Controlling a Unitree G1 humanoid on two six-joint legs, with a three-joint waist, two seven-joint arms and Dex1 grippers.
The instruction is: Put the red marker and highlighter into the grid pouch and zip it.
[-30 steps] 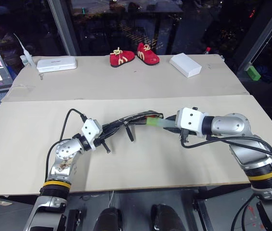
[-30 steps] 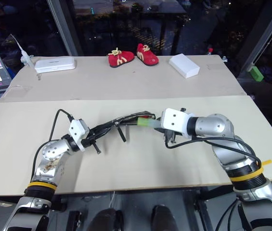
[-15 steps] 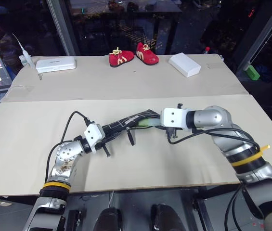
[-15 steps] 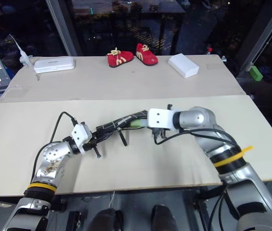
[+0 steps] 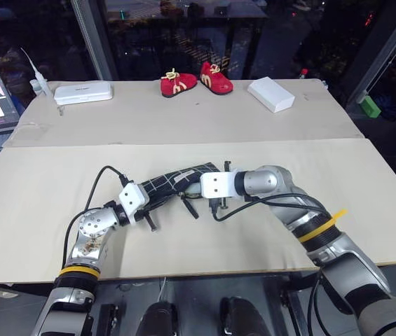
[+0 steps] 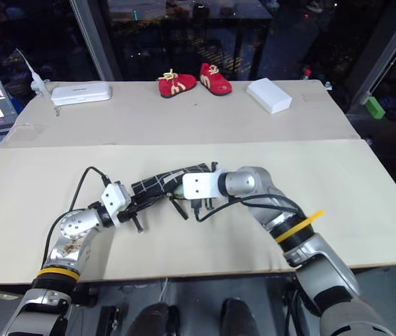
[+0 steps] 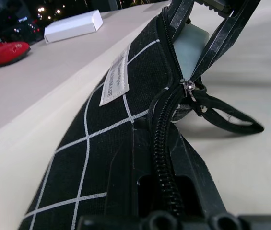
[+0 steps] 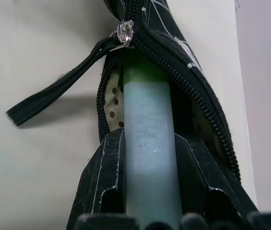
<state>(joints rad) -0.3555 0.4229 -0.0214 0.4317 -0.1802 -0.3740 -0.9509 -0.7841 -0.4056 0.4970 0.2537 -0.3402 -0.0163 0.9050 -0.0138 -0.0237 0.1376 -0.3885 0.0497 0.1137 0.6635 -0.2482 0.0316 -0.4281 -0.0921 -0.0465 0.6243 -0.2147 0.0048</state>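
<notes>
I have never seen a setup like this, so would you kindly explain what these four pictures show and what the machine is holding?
A two-armed humanoid robot works at a beige table. Two pictures look down from its head; the other two come from a camera on each wrist.

The left gripper is shut on one end of the flat black fabric grid pouch, whose zip stands open. The right gripper holds the chunky light-green highlighter, its front end inside the pouch's mouth.

At the far edge lie small red shoes, a white box and a white case.

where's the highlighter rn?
Right wrist view: the highlighter sits in the right end effector, its green end already inside the grid pouch mouth, beside the zip pull.
</notes>
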